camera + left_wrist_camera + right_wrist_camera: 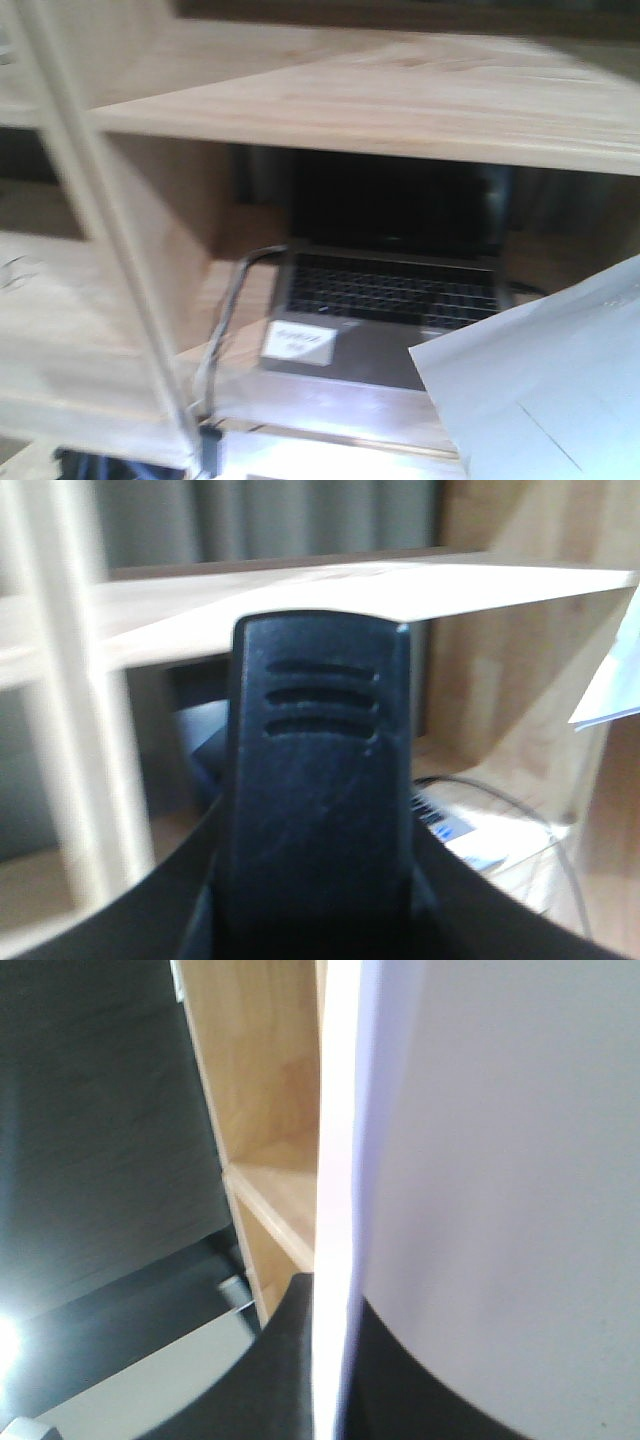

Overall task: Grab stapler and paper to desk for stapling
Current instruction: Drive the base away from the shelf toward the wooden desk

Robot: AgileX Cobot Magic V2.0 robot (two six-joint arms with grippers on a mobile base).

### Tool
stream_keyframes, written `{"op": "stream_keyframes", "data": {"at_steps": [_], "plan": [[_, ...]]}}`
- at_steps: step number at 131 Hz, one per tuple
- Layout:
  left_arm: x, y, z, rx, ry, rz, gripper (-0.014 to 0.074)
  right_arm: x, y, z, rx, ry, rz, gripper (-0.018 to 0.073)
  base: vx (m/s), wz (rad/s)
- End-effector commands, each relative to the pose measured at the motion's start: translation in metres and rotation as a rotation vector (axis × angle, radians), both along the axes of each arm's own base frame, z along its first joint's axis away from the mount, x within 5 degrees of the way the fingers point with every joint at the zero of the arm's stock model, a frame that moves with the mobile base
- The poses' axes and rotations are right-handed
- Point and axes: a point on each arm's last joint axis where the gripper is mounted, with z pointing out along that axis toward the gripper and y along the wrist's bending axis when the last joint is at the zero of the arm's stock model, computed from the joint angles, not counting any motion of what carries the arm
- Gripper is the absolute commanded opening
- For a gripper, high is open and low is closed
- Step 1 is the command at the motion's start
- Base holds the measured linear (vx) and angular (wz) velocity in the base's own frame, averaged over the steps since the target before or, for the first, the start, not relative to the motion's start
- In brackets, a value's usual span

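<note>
Light-wood shelf boards [400, 100] fill the background, and an open laptop [390, 290] with a small white label [297, 343] sits in one compartment, a cable [225, 320] trailing off its left side.

The right gripper [340, 1385] is clamped on the paper [500, 1160]. The sheet's edge runs up between the dark fingers and hangs in mid-air, and in the front view its corner shows at the lower right, in front of the shelf. In the left wrist view a black ribbed body stands upright and fills the centre. I take it to be the stapler [320, 770], pinched in the left gripper [320, 935], though the fingers themselves are hard to make out. The desk shows in no view.

Both things appear to be in hand, so the step is the carry to the desk. To do it well, draw both arms straight back so they clear the shelf uprights before turning. Hold the sheet with a firm pinch, since a limp sheet can sag, catch an edge or slip. Lay the paper down flat first, then set the stapler just beside it rather than on top.
</note>
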Motion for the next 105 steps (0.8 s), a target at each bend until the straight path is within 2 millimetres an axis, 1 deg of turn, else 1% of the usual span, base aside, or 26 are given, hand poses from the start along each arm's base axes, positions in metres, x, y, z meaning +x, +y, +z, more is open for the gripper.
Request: {"op": "stream_keyframes", "data": {"at_steps": [1,105], "plan": [[-0.0007,0.0009,0.0193,-0.085,-0.107,0.002,-0.0006,-0.0035,0.0002,0.0095,0.001,-0.054,0.002,-0.0007,-0.11,0.42],[-0.0007,0.0009,0.0193,-0.085,-0.107,0.002,-0.0006,-0.0035,0.0002,0.0095,0.001,-0.054,0.002,-0.0007,-0.12,0.45]]}}
